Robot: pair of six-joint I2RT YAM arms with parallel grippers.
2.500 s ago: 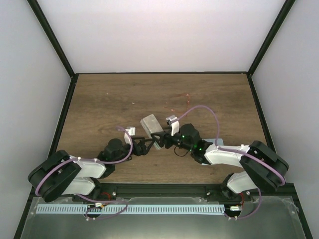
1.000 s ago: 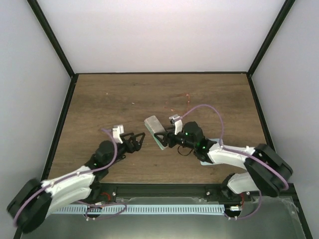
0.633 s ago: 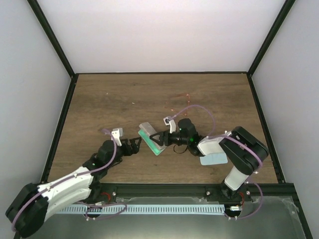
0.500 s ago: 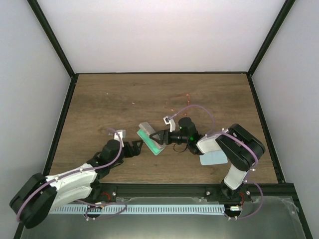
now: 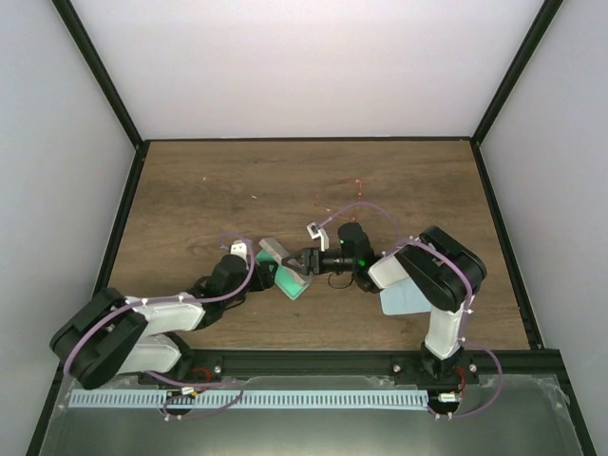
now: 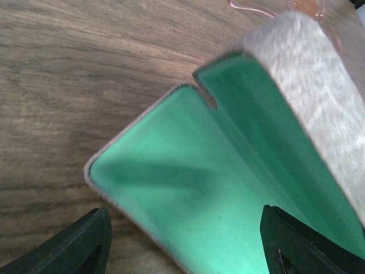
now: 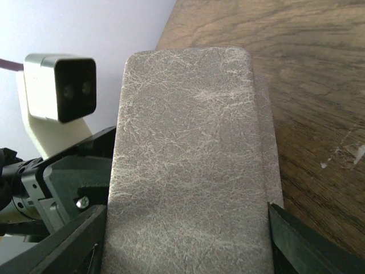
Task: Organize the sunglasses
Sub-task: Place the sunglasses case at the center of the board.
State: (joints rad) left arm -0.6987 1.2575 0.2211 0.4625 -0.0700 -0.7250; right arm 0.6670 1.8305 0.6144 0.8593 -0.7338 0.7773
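Observation:
The grey case [image 5: 290, 281] lies open near the table's middle, its green lining showing. My right gripper [image 5: 297, 258] is shut on it: in the right wrist view the grey shell [image 7: 188, 142] fills the whole gap between the jaws of the gripper [image 7: 185, 245]. From the left, my left gripper [image 5: 265, 276] stands open around the case's open end. The green lining [image 6: 228, 171] sits between its jaws [image 6: 194, 245], with bare wood beside the left finger. The sunglasses [image 5: 357, 184], a thin red wire frame, lie on the wood beyond the case, and their edge [image 6: 249, 7] shows at the top of the left wrist view.
A pale blue cloth [image 5: 404, 298] lies under the right forearm. The left arm's white wrist camera [image 7: 60, 88] sits close beside the case. Black frame posts and white walls bound the wooden table [image 5: 209, 190].
The right gripper carried the case leftward and down, and its green lining now shows. The left arm swung in to the case's open end, its jaws narrowing.

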